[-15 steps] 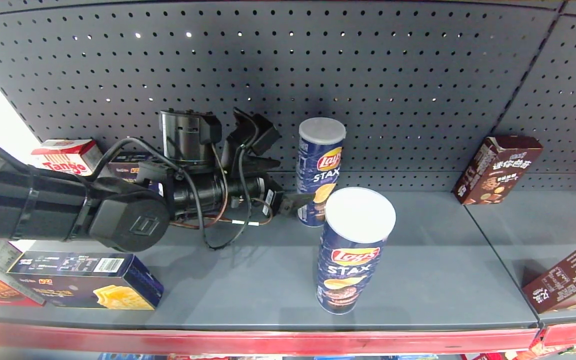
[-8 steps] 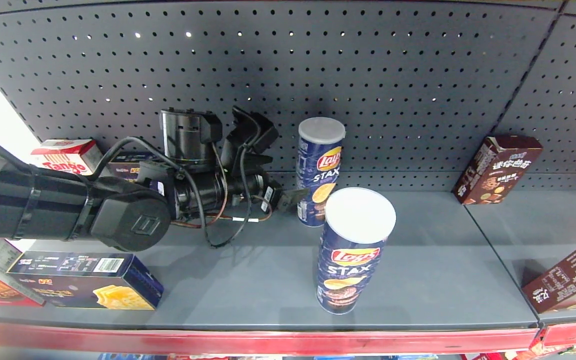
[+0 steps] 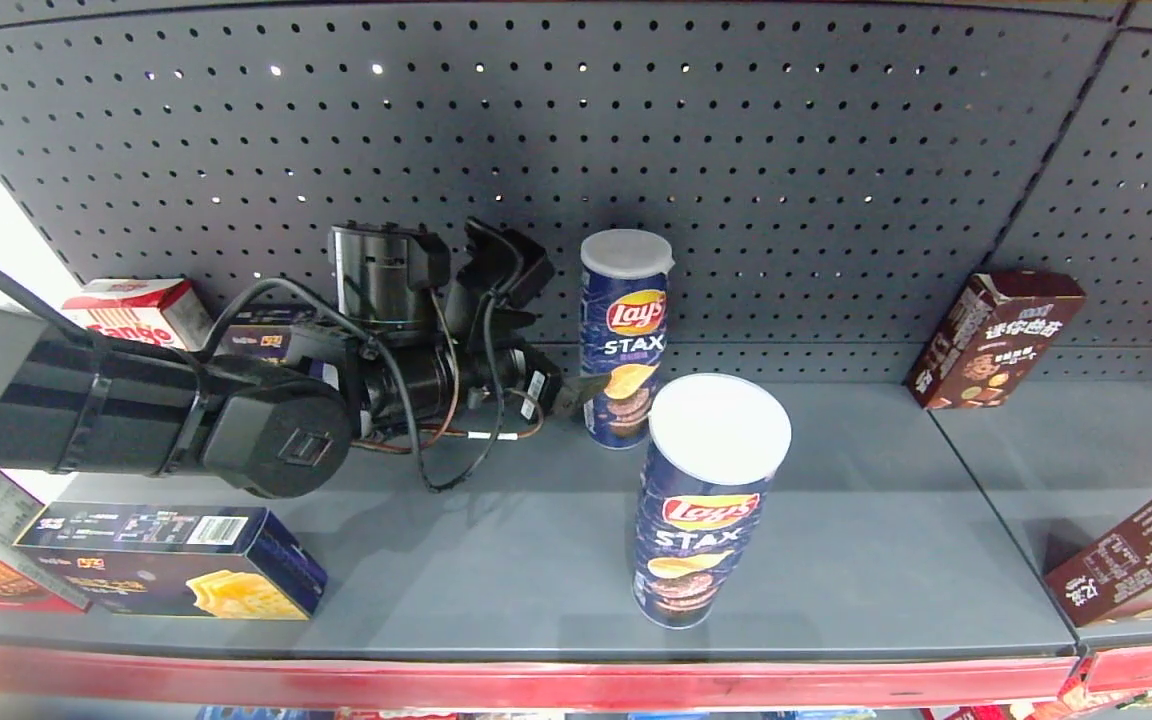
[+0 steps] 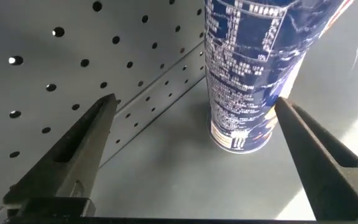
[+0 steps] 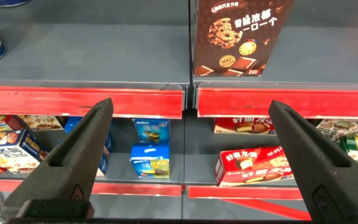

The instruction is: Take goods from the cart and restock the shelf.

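Grey perforated back wall [image 3: 736, 130] rises behind a grey shelf [image 3: 496, 570] with a red front edge. Over the left part of the shelf lies the left arm, and its left hand [image 3: 576, 392] points at the rear can [image 3: 624, 340]. In the left wrist view the left hand [image 4: 194, 106] is spread wide, and the rear can [image 4: 247, 74] stands upright ahead of it, close to the back wall, touching the tip of the right finger.

A front can [image 3: 701, 500] stands upright nearer the shelf edge, apart from the rear one. A dark blue box [image 3: 176, 560] lies at the front left, and a brown box [image 3: 996, 340] leans on the wall at the right.

The right hand [image 5: 190, 106] is also wide and carries nothing; it faces the lower shelves.

I judge that two cans are placed and the rear one is let go. What is left is to draw the left arm back without knocking the can, then bring more goods. How many remain I cannot tell.
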Motion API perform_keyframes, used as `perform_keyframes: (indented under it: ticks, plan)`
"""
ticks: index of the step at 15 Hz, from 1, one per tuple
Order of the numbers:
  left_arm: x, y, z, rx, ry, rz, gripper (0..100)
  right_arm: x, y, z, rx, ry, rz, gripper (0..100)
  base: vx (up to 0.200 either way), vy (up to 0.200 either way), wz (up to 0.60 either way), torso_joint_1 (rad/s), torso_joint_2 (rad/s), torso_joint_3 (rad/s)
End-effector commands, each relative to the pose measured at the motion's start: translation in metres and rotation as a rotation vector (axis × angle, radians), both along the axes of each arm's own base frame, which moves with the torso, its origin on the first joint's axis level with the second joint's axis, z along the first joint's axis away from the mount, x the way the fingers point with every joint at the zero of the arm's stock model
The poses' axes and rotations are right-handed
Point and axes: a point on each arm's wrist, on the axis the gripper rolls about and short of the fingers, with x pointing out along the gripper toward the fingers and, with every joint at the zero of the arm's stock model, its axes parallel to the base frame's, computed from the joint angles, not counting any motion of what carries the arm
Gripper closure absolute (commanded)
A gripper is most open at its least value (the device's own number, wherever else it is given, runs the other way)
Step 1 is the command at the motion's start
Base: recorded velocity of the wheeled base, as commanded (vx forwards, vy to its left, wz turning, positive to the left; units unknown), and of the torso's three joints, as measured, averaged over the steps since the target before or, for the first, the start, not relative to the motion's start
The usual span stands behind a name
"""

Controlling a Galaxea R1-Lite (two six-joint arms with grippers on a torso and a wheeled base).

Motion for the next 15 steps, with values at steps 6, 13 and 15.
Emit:
perform_keyframes:
  ticks: [6, 13, 15]
  plan:
    - [-0.015, 0.005, 0.009, 0.014, -0.021, 0.062, 0, 0.0, 0.0, 0.0, 0.0, 0.0, 0.001, 0, 0.0, 0.0, 0.0, 0.0, 0.0, 0.0]
    - [-0.032, 0.01, 0.012, 0.122, -0.106, 0.2, 0, 0.0, 0.0, 0.0, 0.0, 0.0, 0.001, 0, 0.0, 0.0, 0.0, 0.0, 0.0, 0.0]
    - [-0.025, 0.01, 0.006, 0.169, -0.114, 0.26, 0, 0.0, 0.0, 0.0, 0.0, 0.0, 0.001, 0, 0.0, 0.0, 0.0, 0.0, 0.0, 0.0]
